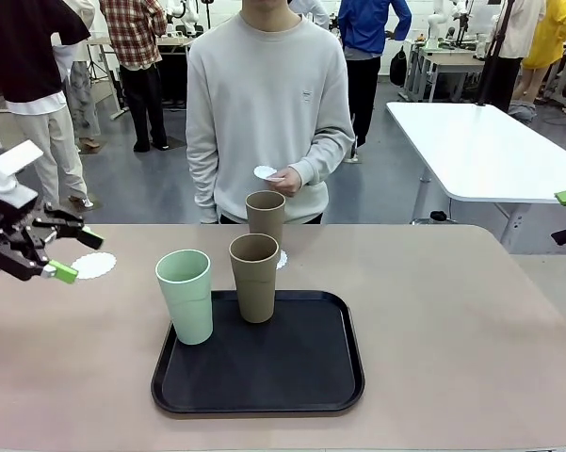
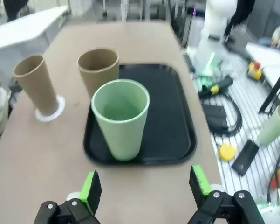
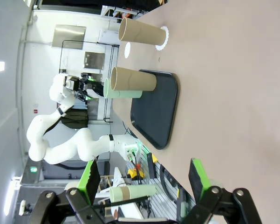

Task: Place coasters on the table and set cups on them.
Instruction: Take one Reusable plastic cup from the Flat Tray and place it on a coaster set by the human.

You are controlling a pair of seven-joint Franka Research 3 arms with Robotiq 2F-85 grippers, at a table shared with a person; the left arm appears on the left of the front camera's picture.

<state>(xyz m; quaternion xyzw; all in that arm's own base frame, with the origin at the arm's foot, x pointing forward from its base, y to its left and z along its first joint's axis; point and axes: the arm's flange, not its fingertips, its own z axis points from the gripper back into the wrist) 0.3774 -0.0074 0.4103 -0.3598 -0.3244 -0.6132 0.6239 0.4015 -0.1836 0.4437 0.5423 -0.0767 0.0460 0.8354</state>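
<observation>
Black tray (image 1: pixel 259 377): mint cup (image 1: pixel 185 295) at its left side, brown cup (image 1: pixel 254 277) at its far edge. Beyond it, on the table (image 1: pixel 452 330): second brown cup (image 1: pixel 266 219) on a coaster (image 2: pixel 49 114), whose lacy rim is plainest in the left wrist view. The front view adds a bare coaster (image 1: pixel 94 266) beside the left gripper (image 1: pixel 77 255), jaws spread and empty, and a person's hand (image 1: pixel 287 181) holding a third coaster (image 1: pixel 266 172). Right gripper (image 3: pixel 142 175): spread, empty.

Just ahead of the spread left gripper (image 2: pixel 144 184): a strip of bare table (image 2: pixel 37 168), free to cross. Beyond it, blocked head-on by the mint green cup (image 2: pixel 121 116) on the black tray (image 2: pixel 177 116), with a brown cup (image 2: pixel 99 70) close behind. Off to one side, second brown cup (image 2: pixel 35 84) on a coaster (image 2: pixel 60 105), with open tabletop between. Ahead of the right gripper (image 3: pixel 142 175): bare table, tray well apart.
</observation>
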